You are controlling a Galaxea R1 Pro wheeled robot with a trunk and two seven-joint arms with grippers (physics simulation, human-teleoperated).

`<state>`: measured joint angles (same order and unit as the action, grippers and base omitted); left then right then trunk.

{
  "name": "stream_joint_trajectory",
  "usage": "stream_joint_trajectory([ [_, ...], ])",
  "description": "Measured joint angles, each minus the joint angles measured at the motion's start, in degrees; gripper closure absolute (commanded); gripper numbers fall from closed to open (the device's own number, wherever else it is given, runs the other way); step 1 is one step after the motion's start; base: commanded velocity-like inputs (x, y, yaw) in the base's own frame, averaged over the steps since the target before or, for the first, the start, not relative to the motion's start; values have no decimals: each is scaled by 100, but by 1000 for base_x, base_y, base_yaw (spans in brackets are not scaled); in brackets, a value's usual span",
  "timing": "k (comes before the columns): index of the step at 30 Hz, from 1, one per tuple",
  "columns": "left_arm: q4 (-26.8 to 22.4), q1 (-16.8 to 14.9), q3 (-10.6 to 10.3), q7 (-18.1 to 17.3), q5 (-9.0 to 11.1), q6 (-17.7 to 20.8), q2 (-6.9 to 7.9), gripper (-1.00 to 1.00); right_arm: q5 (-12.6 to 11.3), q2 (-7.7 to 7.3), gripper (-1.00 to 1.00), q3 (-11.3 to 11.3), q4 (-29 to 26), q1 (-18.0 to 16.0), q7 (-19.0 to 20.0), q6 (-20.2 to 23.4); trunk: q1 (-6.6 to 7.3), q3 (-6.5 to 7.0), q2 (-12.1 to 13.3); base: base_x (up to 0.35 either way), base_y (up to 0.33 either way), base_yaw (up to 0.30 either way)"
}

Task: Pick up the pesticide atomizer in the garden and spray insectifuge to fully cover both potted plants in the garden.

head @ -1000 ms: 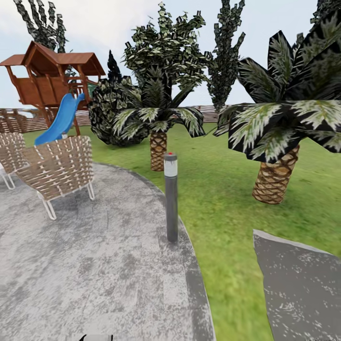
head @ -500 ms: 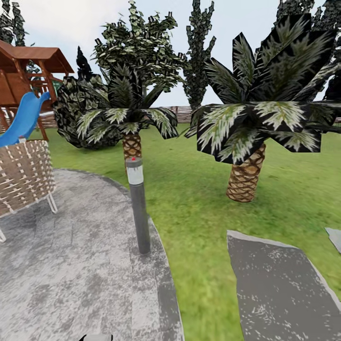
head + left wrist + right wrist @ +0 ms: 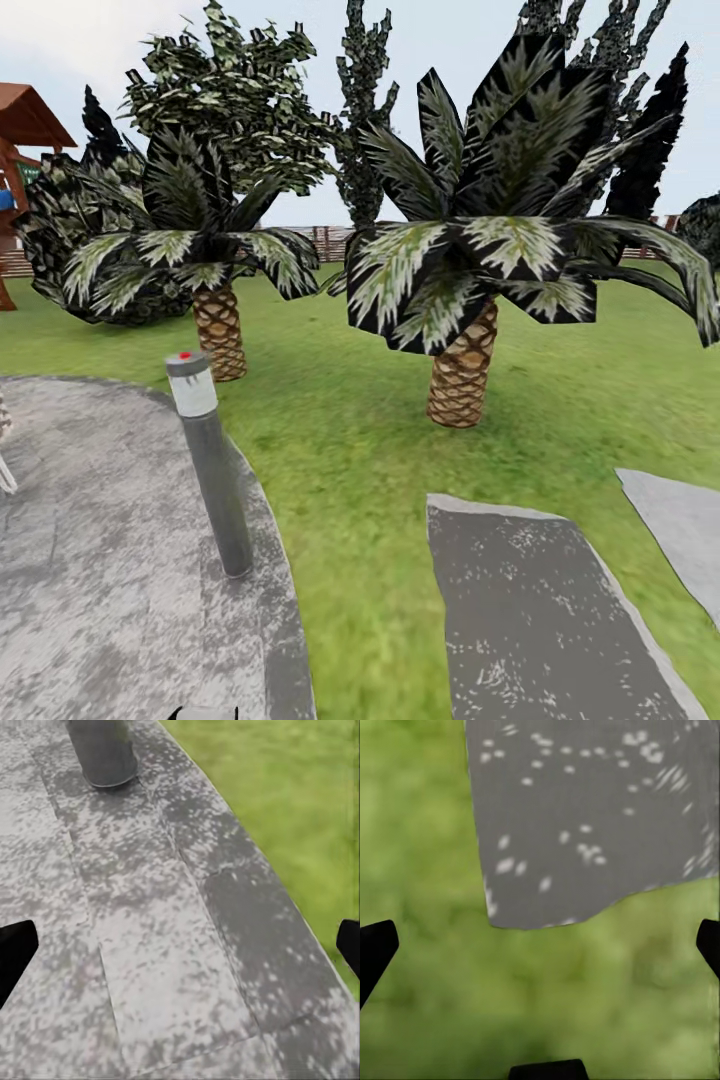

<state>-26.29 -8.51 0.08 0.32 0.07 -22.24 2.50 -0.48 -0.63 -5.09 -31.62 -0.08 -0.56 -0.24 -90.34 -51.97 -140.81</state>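
You're looking at the garden: lawn (image 3: 350,480) w/ the mottled grey patio (image 3: 90,560) at your left, a grey bollard light (image 3: 210,465) on its edge. Two palm trees (image 3: 460,300) stand on the grass, a grey paving slab (image 3: 540,610) nearer you. Left gripper (image 3: 180,945) hangs over the patio, right gripper (image 3: 540,949) over grass and slab edge; both w/ jaws spread wide, holding nothing
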Motion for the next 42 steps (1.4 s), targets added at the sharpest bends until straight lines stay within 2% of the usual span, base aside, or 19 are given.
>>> stream_joint_trajectory([
  [8, 1, 0, 0, 0, 1, 0, 8, -100, 0, 0, -100, -22, 0, 0, 0, 0, 0, 0, 0, 272, -229, -275],
  [12, 1, 0, 0, -1, 1, 0, 14, -100, 0, 6, -100, -348, 0, 0, 0, -5, 0, 0, 0, 272, -229, -275],
  [15, 0, 0, 0, -1, 1, 0, 15, -100, 1, 8, -100, -448, 0, 0, 2, -7, 0, 0, 0, 272, -229, -275],
  [42, 0, 0, 0, 0, 1, 0, 16, -100, 8, 9, -100, -474, 0, 0, 0, -8, 0, 0, 0, 272, -229, -275],
])
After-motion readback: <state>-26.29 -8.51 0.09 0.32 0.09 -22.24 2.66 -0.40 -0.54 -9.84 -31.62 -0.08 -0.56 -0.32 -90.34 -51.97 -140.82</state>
